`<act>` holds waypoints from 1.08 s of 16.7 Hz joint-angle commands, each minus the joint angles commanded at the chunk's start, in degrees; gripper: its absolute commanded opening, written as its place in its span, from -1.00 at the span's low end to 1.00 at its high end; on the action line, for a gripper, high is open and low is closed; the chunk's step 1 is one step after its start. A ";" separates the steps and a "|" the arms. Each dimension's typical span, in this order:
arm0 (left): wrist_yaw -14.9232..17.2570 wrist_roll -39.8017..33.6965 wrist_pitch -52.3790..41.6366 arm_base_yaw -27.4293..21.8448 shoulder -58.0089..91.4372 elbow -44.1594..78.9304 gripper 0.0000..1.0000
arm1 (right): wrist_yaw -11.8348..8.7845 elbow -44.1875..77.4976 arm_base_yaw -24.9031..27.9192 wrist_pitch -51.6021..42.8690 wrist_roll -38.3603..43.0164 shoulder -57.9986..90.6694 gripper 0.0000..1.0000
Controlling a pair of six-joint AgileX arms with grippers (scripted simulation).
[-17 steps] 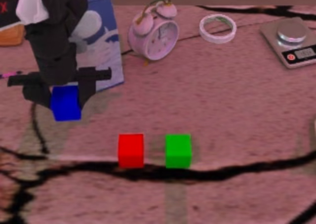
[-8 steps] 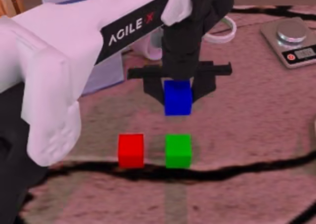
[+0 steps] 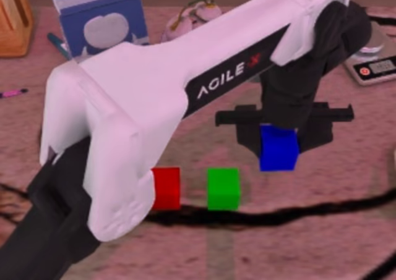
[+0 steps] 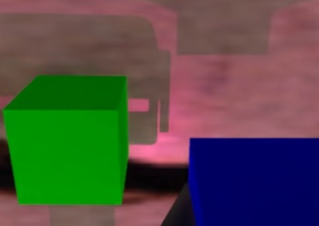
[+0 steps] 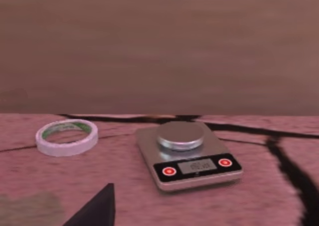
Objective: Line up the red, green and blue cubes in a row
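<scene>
A rendered tabletop test scene is showing here, not a real room: a pink stone-patterned desk [image 3: 346, 243] with black veins is carrying mixed household props, a kitchen scale [image 5: 189, 156], a tape roll [image 5: 66, 137], a blue-and-white carton [image 3: 99, 17] and an alarm clock [image 3: 192, 14]

Soft, even light from overhead; my left arm [image 3: 154, 101] throws pale, blocky shadows on the table [image 3: 346, 230]. Everything looks slightly blurred, no glare.
</scene>
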 joint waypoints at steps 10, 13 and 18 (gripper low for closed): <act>0.01 0.07 13.12 0.11 -1.31 -14.58 -1.00 | 0.00 0.00 0.00 0.00 0.00 0.00 1.00; -0.02 -0.03 17.05 -0.01 -1.49 -18.54 -1.00 | 0.00 0.00 0.00 0.00 0.00 0.00 1.00; -0.02 -0.03 17.17 -0.02 -1.49 -18.66 -0.85 | 0.00 0.00 0.00 0.00 0.00 0.00 1.00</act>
